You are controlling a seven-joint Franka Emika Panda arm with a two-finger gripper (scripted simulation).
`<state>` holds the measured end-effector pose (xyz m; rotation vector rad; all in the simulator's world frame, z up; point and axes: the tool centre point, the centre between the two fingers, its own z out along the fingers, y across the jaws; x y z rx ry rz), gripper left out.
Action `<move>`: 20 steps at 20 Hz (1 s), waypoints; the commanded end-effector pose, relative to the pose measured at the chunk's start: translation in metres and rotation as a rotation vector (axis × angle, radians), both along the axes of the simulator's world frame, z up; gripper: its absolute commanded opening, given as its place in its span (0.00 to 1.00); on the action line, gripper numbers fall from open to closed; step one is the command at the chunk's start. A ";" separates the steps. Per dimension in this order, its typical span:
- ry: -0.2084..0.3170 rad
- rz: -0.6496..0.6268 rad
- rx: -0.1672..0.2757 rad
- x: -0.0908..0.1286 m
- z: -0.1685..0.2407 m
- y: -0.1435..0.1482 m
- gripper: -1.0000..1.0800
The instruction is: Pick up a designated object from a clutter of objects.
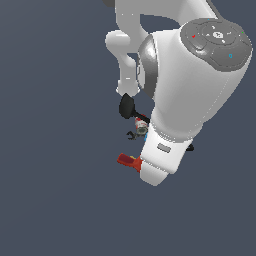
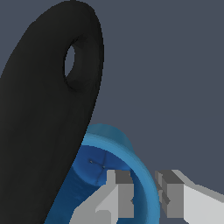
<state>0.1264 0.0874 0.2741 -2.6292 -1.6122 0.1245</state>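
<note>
Hand point(image 2: 144, 197) parted over the cup's point(image 2: 103, 164) rim point(image 2: 151, 192), one finger point(image 2: 120, 194) inside, the other outside, not yet closed. Cup beside the spatula point(image 2: 43, 122), its handle end with hanging hole overlapping the cup in the wrist view. Drill point(image 1: 128, 161), wrench point(image 1: 132, 135) and can point(image 1: 141, 125) partly hidden behind the arm point(image 1: 185, 95), on the grey surface point(image 1: 50, 175).

A flat, matte, dark slate-blue ground surface point(image 1: 55, 200) fills the exterior view's left from top to bottom, runs across the lower edge of the frame and shows again in a strip down the exterior view's right. It is one even colour, with no seams, marks or texture to be seen. In the wrist view the same plain slate-blue surface point(image 2: 175, 65) forms the backdrop
</note>
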 end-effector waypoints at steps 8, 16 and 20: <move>-0.003 0.000 0.001 0.001 0.097 -0.044 0.00; -0.003 -0.001 0.000 0.004 0.156 -0.072 0.00; -0.003 -0.001 0.000 0.005 0.175 -0.081 0.00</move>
